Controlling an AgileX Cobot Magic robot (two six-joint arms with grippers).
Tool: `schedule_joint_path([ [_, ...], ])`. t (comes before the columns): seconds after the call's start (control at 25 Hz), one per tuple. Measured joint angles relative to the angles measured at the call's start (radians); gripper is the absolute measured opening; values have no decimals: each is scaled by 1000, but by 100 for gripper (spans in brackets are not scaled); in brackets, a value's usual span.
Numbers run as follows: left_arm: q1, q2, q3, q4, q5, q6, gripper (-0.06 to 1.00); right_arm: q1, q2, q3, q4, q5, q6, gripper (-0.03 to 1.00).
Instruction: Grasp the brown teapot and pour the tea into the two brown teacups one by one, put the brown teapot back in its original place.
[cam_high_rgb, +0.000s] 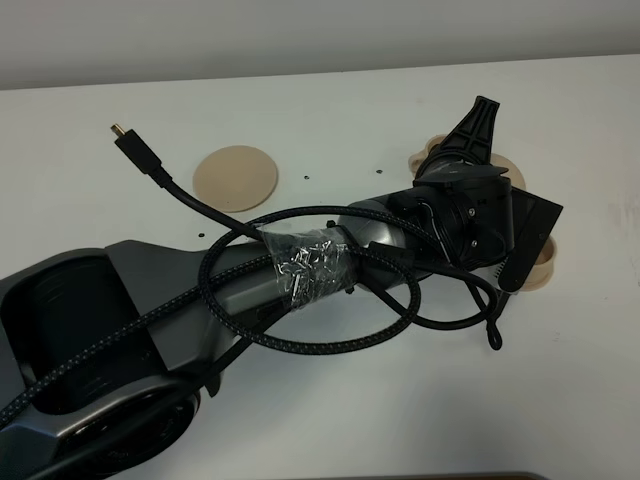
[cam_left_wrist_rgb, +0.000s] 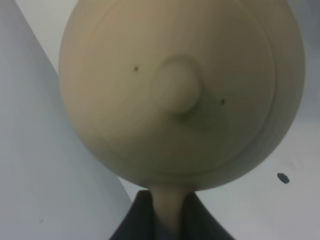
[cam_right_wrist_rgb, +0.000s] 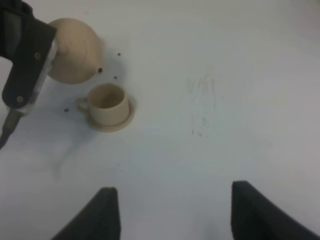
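Exterior view, left to right: cable (cam_high_rgb: 150, 165) coiled and taped onto the left arm. The disc (cam_high_rgb: 235, 177) is bare, with the teapot off it. The left arm (cam_high_rgb: 300, 265) reaches across the middle to the right side, its wrist covering most of the work. Tan edges show around the wrist. The one at near right looks like a cup's saucer (cam_high_rgb: 541, 272); I cannot sort the others into cup or teapot from here.

Teapot (cam_left_wrist_rgb: 180, 100): appears lifted, well apart from the disc, carried by the left end effector (cam_left_wrist_rgb: 167, 222). The right wrist view puts its spout (cam_right_wrist_rgb: 99, 70) just beside the rim of a cup (cam_right_wrist_rgb: 107, 102) standing on its own saucer. The second cup is not seen in that view.

Step in hand (judgement): pouring into this cup; which of the two it is, cannot tell. To do it well:
- Bring the spout over the cup's mouth, not over the rim or saucer.
- Tip slowly by rolling the wrist.
- Level out before moving off.
- If the lid under the knob (cam_left_wrist_rgb: 177, 90) is loose, a steep tip may drop it.

Left end effector: closed, fingers (cam_left_wrist_rgb: 132, 222) pinching the teapot's loop handle (cam_left_wrist_rgb: 169, 205) from both sides. The grip is narrow, so the pot could swing about it.

Right end effector (cam_right_wrist_rgb: 172, 212): jaws wide apart, nothing between them, touching nothing. It hovers over bare bench, well apart from the cup.
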Motion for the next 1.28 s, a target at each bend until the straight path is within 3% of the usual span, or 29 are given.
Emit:
schedule_joint_path([
  [0.72,0,2,0,21,-15,79,13,0,0,0,0,0,0,48],
  [1.0,0,50,0,117,-30,-3,13,0,0,0,0,0,0,48],
  [1.28,0,51,0,161,-61,-37,13,0,0,0,0,0,0,48],
])
